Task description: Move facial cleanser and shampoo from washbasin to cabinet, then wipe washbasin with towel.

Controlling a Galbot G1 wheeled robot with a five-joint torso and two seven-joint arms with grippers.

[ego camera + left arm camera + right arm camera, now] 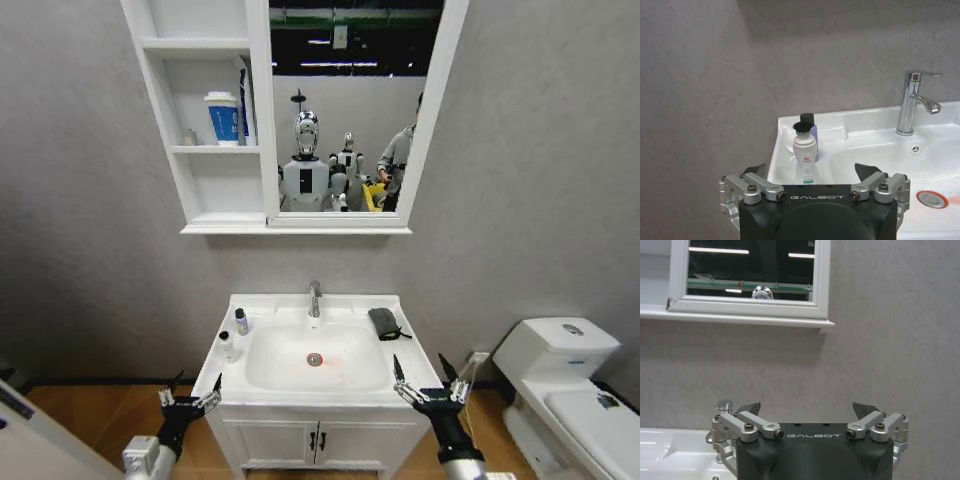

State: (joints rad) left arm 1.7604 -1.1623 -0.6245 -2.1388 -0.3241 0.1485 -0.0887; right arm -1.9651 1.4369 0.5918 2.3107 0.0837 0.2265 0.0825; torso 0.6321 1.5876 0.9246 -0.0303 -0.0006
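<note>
The white washbasin (414, 362) with a red-ringed drain (315, 359) and chrome tap (315, 297) stands below me. On its left rim stand a white bottle (227, 346) and a purple black-capped bottle (241, 321); I cannot tell which is the facial cleanser and which the shampoo. The dark towel (384, 323) lies on the right rim. The cabinet (210, 190) hangs above left, beside the mirror. My left gripper (190, 400) is open at the basin's front left corner, facing the white bottle (804, 157). My right gripper (432, 385) is open at the front right corner.
A white toilet (560, 375) stands to the right. The middle cabinet shelf holds a white-and-blue cup (222, 118) and a small item (190, 137). A two-door vanity (317, 440) sits under the basin. Grey wall lies behind everything.
</note>
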